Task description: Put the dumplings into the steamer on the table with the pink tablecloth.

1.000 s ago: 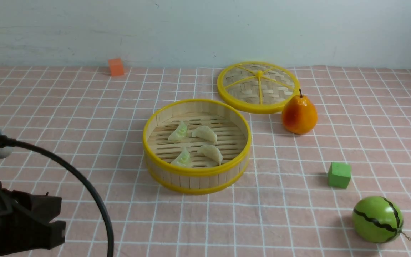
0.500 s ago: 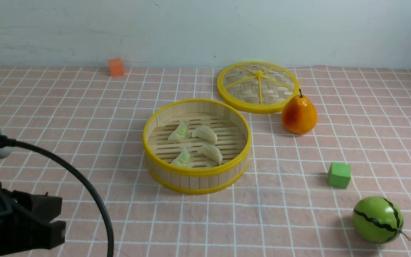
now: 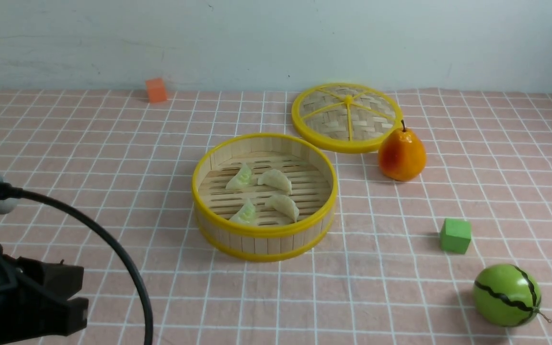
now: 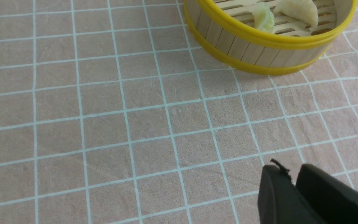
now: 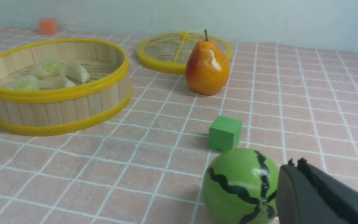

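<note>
Nothing among the dumplings (image 3: 262,195) has shifted since a second ago: all four lie inside the steamer (image 3: 264,235) on the pink-clothed counter (image 3: 113,143), so the task looks done. Only the right gripper (image 5: 294,174) briefly edged into the front view and left; it is clenched, empty. Left gripper (image 4: 292,182) seems barely parted, grasping nothing.

the tablecloth (image 3: 113,158) is salmon pink with thin white lines that make small squares. the steamer (image 3: 265,238) has pale wooden slats and yellow rims. inside it, two dumplings (image 3: 240,178) are pale green and two are cream white. the lid (image 3: 347,116) is woven, light brown, with yellow rim and spokes. the pear (image 3: 401,154) is orange and yellow. one cube (image 3: 455,235) is green, another cube (image 3: 155,89) is orange. the melon (image 3: 507,294) is green with black wavy stripes.
</note>
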